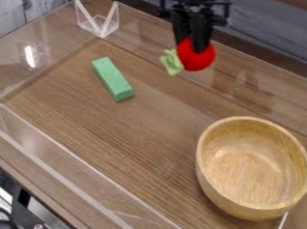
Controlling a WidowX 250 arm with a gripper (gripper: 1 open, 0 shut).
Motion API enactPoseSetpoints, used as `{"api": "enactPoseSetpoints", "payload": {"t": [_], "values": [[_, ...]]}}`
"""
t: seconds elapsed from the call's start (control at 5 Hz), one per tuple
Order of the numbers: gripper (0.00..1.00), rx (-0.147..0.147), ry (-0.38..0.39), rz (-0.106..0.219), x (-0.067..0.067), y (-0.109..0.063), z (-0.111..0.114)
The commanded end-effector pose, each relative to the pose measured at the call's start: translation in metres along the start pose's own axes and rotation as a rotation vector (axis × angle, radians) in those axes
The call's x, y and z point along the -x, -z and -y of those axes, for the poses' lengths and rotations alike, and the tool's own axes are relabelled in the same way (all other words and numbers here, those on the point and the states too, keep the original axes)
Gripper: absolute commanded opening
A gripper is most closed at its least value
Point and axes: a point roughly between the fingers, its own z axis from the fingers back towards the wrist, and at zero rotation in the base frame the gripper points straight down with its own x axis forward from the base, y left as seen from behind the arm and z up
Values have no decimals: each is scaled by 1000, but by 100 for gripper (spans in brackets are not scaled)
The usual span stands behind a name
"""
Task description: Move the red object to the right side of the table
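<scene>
Table [101,172]: brown wood-grain top, low clear acrylic walls along the edges; a folded clear acrylic piece [96,19] stands at the far edge, toward 11 o'clock from the table's middle.

Wooden bowl [254,167]: round, light wood, sits at about 4 o'clock from the table's middle, close to the right wall. Upright, nothing visible inside it.

Green rectangular block [113,78]: lies flat on the tabletop at about 10 o'clock from the middle, long axis running diagonally. Well apart from the bowl.

Pincer [194,43]: black, reaches down from the top edge of the view at roughly 12 o'clock from the middle. Its jaws are closed tight on the red object, one dark finger crossing the front of the fruit.

Red object [197,56]: small bright red toy fruit, gripped at the tip of the pincer, directly below the fingers. Its green leafy tuft sticks out toward 9 o'clock from the red body. It sits at 12 to 1 o'clock from the table's middle, near the far edge. Whether it touches the tabletop or hangs just above it cannot be told from this view. It is at about 2 o'clock from the green block and 11 o'clock from the bowl, apart from both.
</scene>
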Motion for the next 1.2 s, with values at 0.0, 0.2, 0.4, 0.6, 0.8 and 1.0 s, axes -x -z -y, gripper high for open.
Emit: {"api": "enactPoseSetpoints", "payload": {"t": [0.0,0.2,0.4,0.6,0.8,1.0], "values": [[0,-23,44,47,-10,-15,23],[0,-24,-1,53,-10,-15,37],[0,-32,-52,61,-11,-14,46],[0,-44,-77,66,-14,-8,44],[0,-53,-108,75,-19,-2,41],[0,-64,-157,92,-27,2,41]]}}
